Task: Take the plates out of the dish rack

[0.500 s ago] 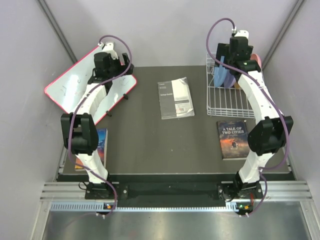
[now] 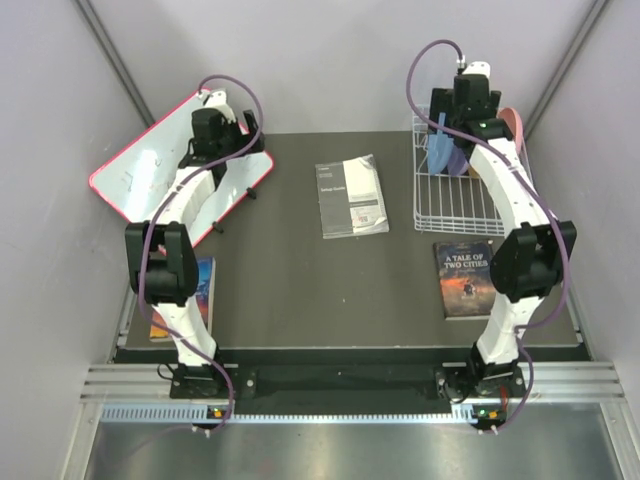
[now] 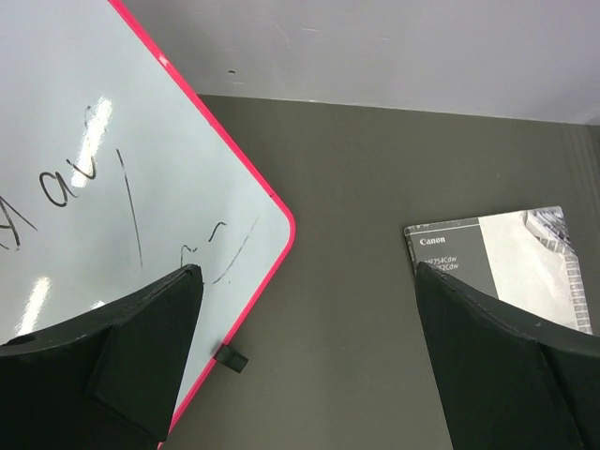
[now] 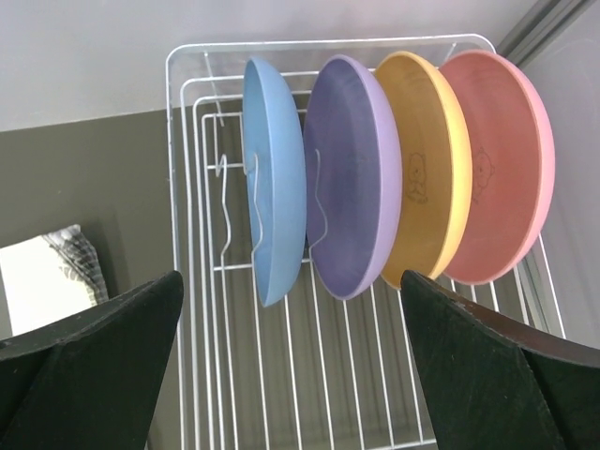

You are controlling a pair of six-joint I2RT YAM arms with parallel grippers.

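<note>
The white wire dish rack (image 2: 455, 200) stands at the table's back right. In the right wrist view, four plates stand on edge in the rack (image 4: 328, 42): light blue (image 4: 277, 187), lavender (image 4: 356, 178), orange (image 4: 427, 169) and pink (image 4: 497, 159). My right gripper (image 4: 291, 277) is open and empty above the rack, its jaws spread wide around the lower edges of the blue and lavender plates without touching them. From above, it (image 2: 462, 122) hovers over the rack's back end. My left gripper (image 3: 305, 272) is open and empty at the back left (image 2: 222, 135).
A pink-framed whiteboard (image 2: 160, 170) lies tilted at the back left, under my left gripper (image 3: 94, 141). A Canon manual (image 2: 352, 195) lies mid-table. A dark book (image 2: 466, 277) lies in front of the rack. Another book (image 2: 200, 290) lies at the left edge.
My right gripper has barely moved over the rack. My left arm has shifted slightly. The plates have not moved.
</note>
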